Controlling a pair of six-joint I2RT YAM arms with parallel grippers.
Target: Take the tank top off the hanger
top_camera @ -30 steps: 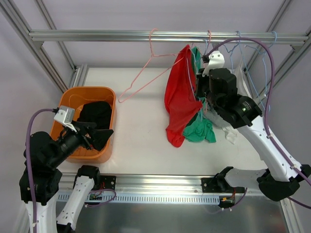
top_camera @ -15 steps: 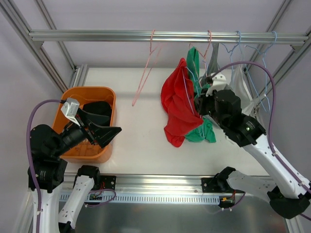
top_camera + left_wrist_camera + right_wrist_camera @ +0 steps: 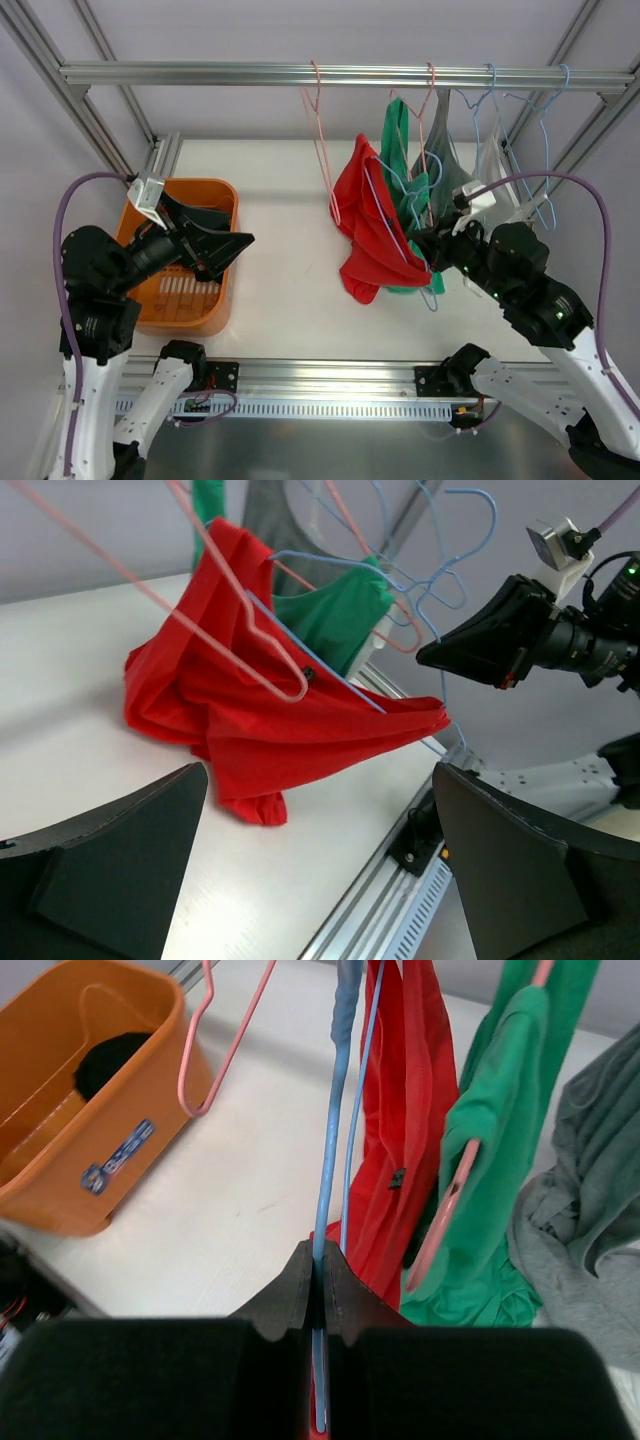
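A red tank top (image 3: 365, 225) hangs on a blue wire hanger (image 3: 385, 212), tilted, below the rail; its lower end droops to the table. My right gripper (image 3: 432, 248) is shut on the hanger's wire. In the right wrist view the jaws (image 3: 318, 1270) pinch the blue hanger (image 3: 334, 1110), with the red top (image 3: 410, 1110) just beyond. My left gripper (image 3: 228, 252) is open and empty, above the orange bin and left of the top. In the left wrist view it (image 3: 320, 880) faces the red top (image 3: 290, 720) across bare table.
An orange bin (image 3: 215, 190) with a black garment stands at the left. An empty pink hanger (image 3: 325, 150) hangs on the rail (image 3: 200, 73). A green top (image 3: 400, 150) and a grey top (image 3: 445, 165) hang beside the red one. Empty blue hangers (image 3: 520, 100) hang at the right.
My right arm has pulled back toward the near edge with the blue hanger, carrying the red top lower and nearer. My left arm has risen and turned toward the garments. The pink hanger swung back.
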